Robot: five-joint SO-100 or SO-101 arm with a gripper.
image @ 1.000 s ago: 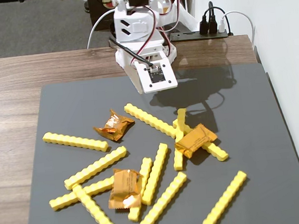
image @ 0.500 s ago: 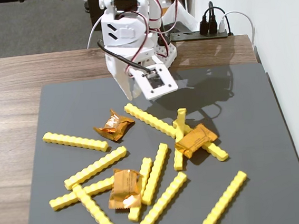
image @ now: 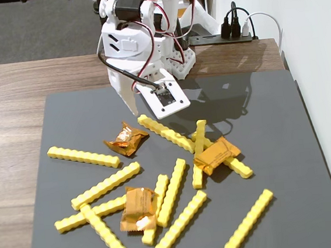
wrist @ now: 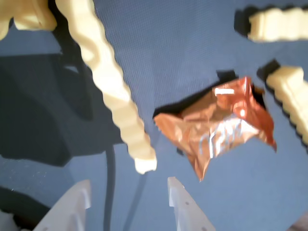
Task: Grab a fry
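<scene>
Several yellow studded fries lie scattered on the dark grey mat (image: 270, 120). My gripper (image: 143, 112) hangs over the mat's back part, open and empty. One long fry (image: 166, 132) has its near end just below the jaws. In the wrist view this fry (wrist: 113, 86) runs from the top left down to an end just ahead of my gripper (wrist: 129, 186), between the lines of the two white fingertips (wrist: 175, 188) and not touching them. A crinkled orange foil packet (wrist: 221, 127) lies to the right of it; it also shows in the fixed view (image: 126, 139).
Two more foil packets (image: 216, 154) (image: 138, 208) lie among the other fries (image: 83, 156) (image: 248, 222). The arm's base (image: 177, 64) stands at the mat's back edge. A power strip (image: 227, 35) with cables lies behind it. A white wall (image: 315, 39) bounds the right side.
</scene>
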